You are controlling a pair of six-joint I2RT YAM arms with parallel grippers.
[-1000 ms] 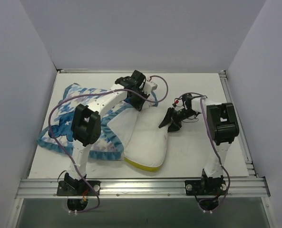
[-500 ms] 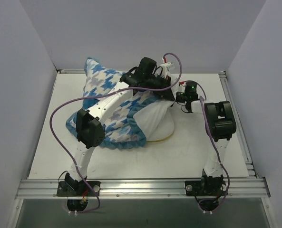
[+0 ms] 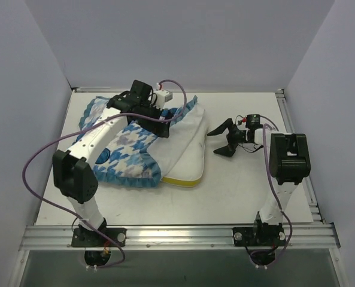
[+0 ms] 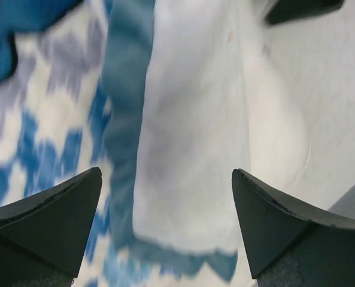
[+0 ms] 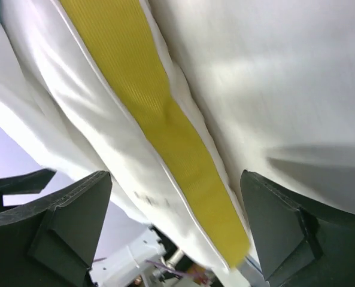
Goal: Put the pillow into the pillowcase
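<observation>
The cream pillow (image 3: 189, 149) lies flat mid-table, its yellow band along the near edge. The blue-white pillowcase (image 3: 126, 152) is spread to its left, its teal-trimmed edge lying over the pillow's left side. My left gripper (image 3: 159, 124) hovers open over that overlap. In the left wrist view the left gripper (image 4: 167, 179) has nothing between its fingers, and the pillowcase (image 4: 51, 137) with its white lining lies below. My right gripper (image 3: 219, 142) stands open just right of the pillow. The right wrist view shows the right gripper (image 5: 174, 179) empty, facing the pillow (image 5: 159, 119) and its yellow side band.
The white table (image 3: 249, 185) is boxed in by pale walls at the back and both sides. A metal rail (image 3: 177, 234) carrying both arm bases runs along the near edge. A purple cable loops off the left arm's elbow.
Both grippers have opened. The pillowcase and pillow, lifted at the back half a second ago, now lie flat. The left arm swung left and the right gripper is farther back over the table than a second ago.
</observation>
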